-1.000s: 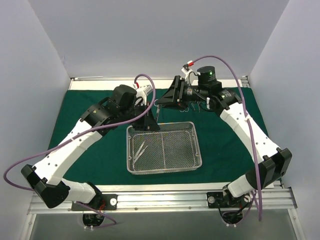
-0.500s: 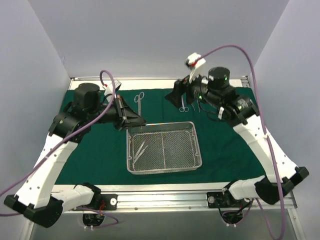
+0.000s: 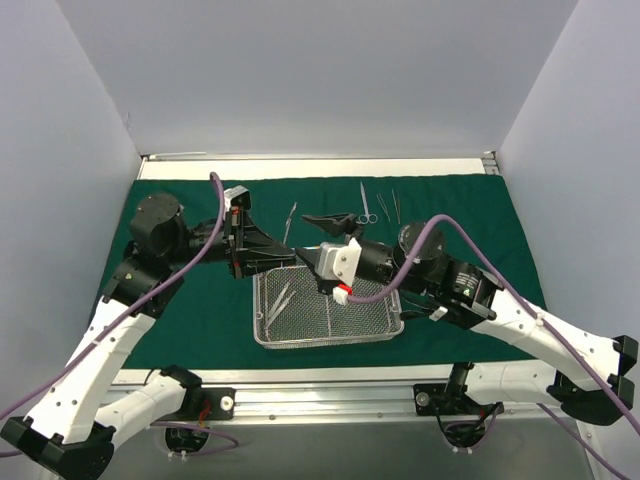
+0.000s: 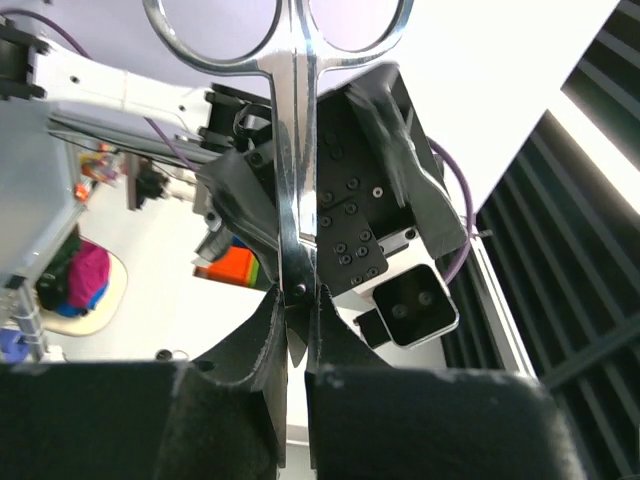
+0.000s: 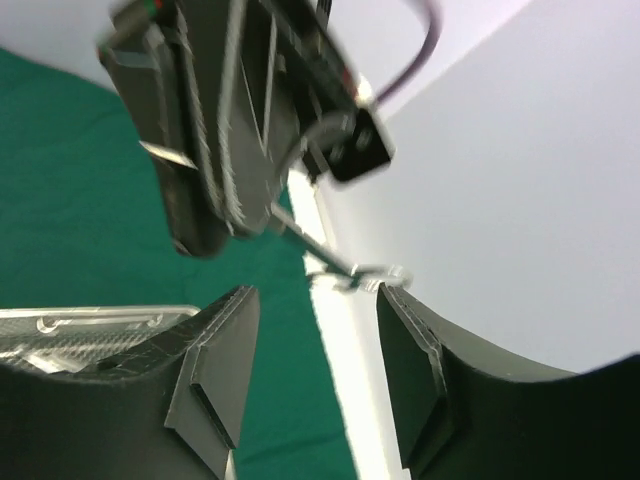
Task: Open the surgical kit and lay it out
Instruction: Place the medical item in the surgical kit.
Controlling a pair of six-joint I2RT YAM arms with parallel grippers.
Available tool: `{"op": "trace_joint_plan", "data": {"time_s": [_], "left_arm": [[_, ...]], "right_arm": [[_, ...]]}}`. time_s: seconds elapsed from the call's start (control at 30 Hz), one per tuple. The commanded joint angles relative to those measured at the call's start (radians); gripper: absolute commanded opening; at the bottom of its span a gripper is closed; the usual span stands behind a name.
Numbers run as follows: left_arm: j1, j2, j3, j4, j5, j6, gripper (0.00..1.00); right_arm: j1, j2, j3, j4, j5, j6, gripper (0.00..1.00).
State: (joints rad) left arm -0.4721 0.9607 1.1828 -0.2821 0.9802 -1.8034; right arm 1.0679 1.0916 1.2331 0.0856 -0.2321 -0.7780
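Note:
My left gripper (image 3: 288, 257) is shut on a pair of steel scissors (image 4: 296, 150) near their pivot, the ring handles pointing away from it. It hovers over the far left corner of the wire-mesh tray (image 3: 392, 300). My right gripper (image 3: 318, 245) faces it, open. In the right wrist view the scissors' rings (image 5: 360, 275) sit just beyond the right gripper's (image 5: 315, 293) fingertips, apart from both. Tweezers (image 3: 280, 298) lie in the tray's left half. The dark green cloth (image 3: 200, 310) is spread flat under everything.
Small scissors (image 3: 366, 205) and two thin tweezers (image 3: 382, 205) lie in a row on the cloth's far side. White walls enclose the table on three sides.
The right arm swung from the back of the cloth down to the tray's far edge, now facing the left gripper. The left gripper stays shut on the scissors.

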Motion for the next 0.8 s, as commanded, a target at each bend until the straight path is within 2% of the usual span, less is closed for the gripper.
{"op": "trace_joint_plan", "data": {"time_s": [0.0, 0.13, 0.3, 0.47, 0.77], "left_arm": [[0.009, -0.031, -0.041, 0.295, 0.066, -0.218, 0.02], [0.009, -0.043, -0.121, 0.497, 0.055, -0.423, 0.02], [0.009, -0.036, -0.14, 0.576, 0.06, -0.507, 0.02], [0.009, -0.033, -0.127, 0.577, 0.048, -0.547, 0.02], [0.009, -0.042, -0.095, 0.474, 0.035, -0.55, 0.02]], "right_arm": [[0.032, -0.051, 0.009, 0.126, 0.047, -0.132, 0.5], [0.043, -0.064, 0.003, 0.126, 0.023, -0.165, 0.49], [0.046, -0.038, 0.008, 0.102, 0.022, -0.219, 0.45], [0.046, -0.029, -0.004, 0.115, 0.013, -0.236, 0.45], [0.044, 0.013, -0.009, 0.157, -0.004, -0.3, 0.45]]}}
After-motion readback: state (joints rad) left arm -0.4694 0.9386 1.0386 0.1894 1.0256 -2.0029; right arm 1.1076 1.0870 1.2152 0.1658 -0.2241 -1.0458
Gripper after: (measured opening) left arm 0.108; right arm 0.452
